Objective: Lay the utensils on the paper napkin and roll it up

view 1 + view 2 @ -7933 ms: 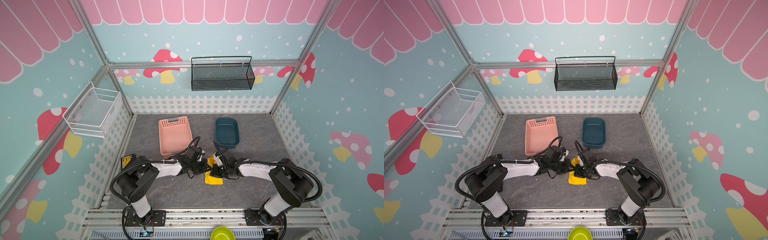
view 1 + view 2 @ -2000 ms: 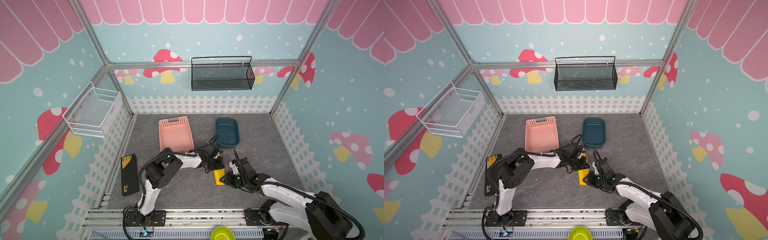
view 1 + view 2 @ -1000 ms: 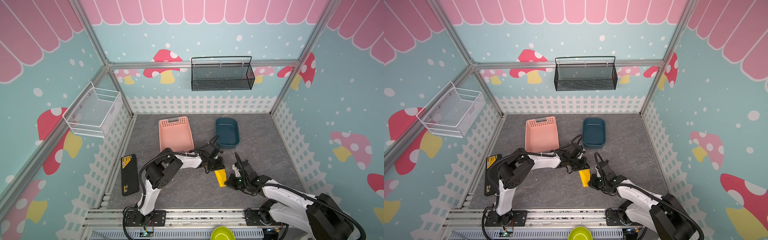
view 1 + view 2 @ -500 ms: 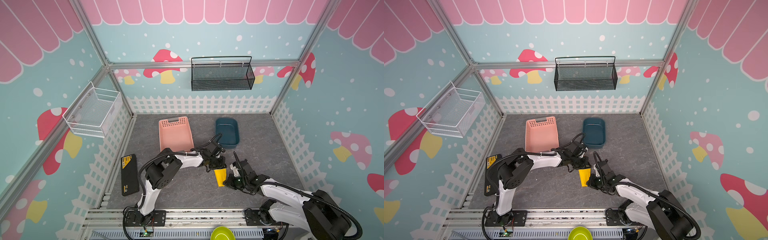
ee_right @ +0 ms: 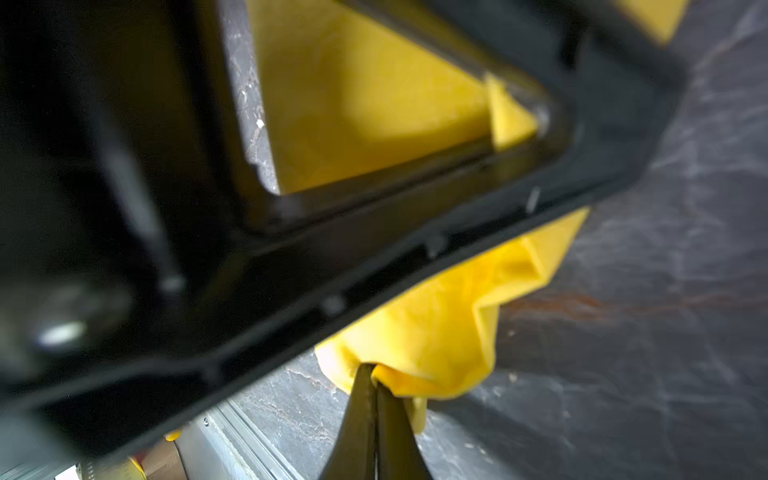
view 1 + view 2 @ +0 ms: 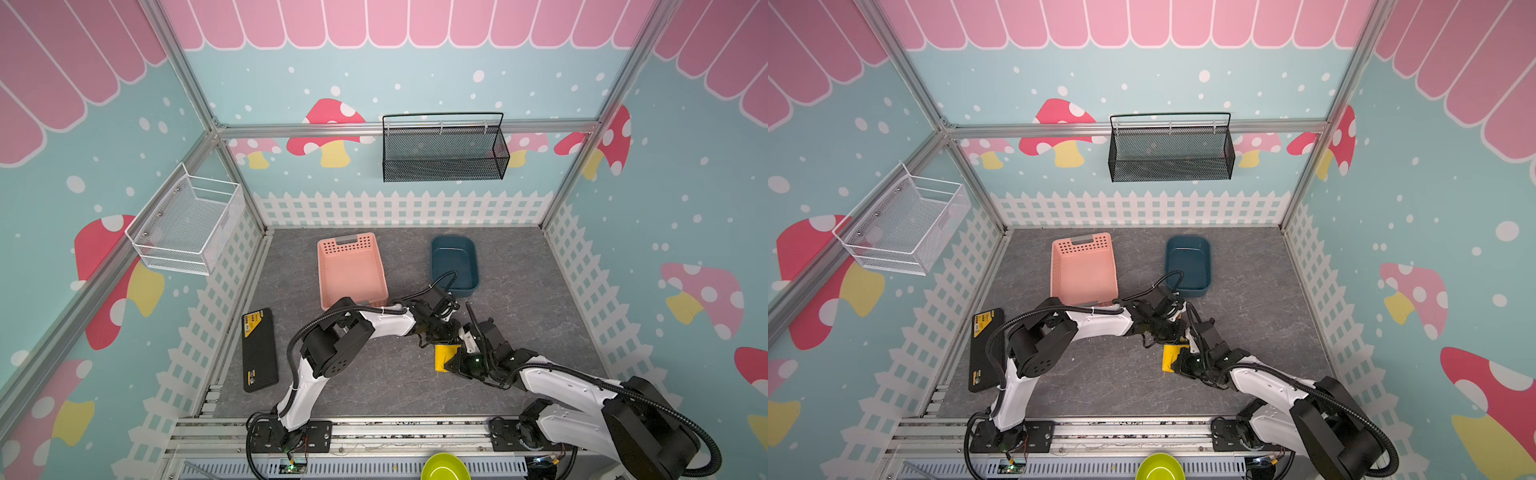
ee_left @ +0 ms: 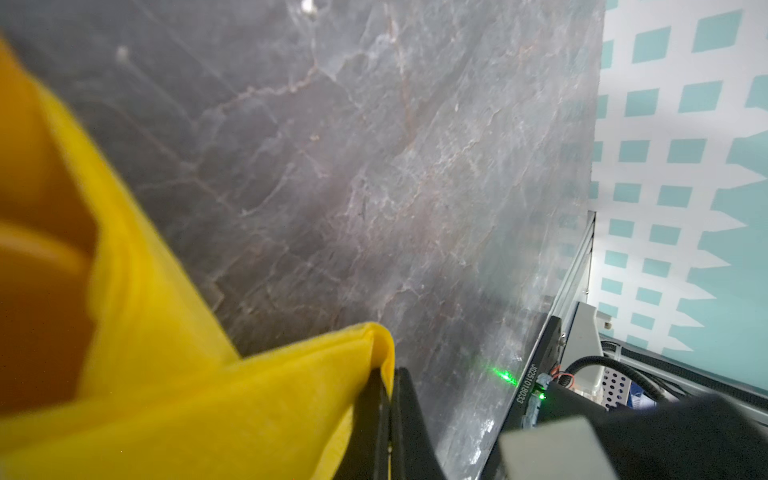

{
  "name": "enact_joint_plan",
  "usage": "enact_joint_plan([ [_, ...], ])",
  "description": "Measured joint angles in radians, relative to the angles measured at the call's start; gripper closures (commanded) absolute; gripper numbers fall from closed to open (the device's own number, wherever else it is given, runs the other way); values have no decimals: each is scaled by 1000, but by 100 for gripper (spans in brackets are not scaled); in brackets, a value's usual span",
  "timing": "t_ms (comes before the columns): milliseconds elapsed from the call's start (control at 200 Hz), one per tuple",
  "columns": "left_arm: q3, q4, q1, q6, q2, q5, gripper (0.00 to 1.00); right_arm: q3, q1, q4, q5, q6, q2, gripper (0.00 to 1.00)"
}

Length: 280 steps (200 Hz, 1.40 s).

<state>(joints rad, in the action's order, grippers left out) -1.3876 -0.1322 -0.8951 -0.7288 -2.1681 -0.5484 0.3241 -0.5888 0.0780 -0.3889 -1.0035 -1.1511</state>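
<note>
Two shut pincers are gripping the paper napkin (image 6: 444,357), a narrow roll in the middle of the desk (image 6: 374,374): left pincer (image 7: 384,376) and right pincer (image 5: 374,376) each nipping an edge; I am worrying that opposing pulls tear or unroll it

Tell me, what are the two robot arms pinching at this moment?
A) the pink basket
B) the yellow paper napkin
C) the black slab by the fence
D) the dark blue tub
B. In the wrist views, the left tool and the right tool each have their tips shut on a fold of the yellow paper napkin. The pink basket and the blue tub stand untouched farther back.
</note>
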Motion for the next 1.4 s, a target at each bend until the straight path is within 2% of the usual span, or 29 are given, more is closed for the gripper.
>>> enact_joint_plan([
  [265,-56,-89,1,65,-26,8,98,1,0,5,0,1,3,100],
  [455,-69,-116,-3,98,-26,29,99,19,0,124,37,1,61,100],
  [906,-82,-143,-4,109,-26,41,100,34,0,294,103,-3,158,100],
  [1151,-85,-148,-4,109,-27,43,100,27,0,314,124,-13,165,100],
  [1401,-86,-149,-4,110,-27,44,100,47,0,359,143,-9,183,79],
])
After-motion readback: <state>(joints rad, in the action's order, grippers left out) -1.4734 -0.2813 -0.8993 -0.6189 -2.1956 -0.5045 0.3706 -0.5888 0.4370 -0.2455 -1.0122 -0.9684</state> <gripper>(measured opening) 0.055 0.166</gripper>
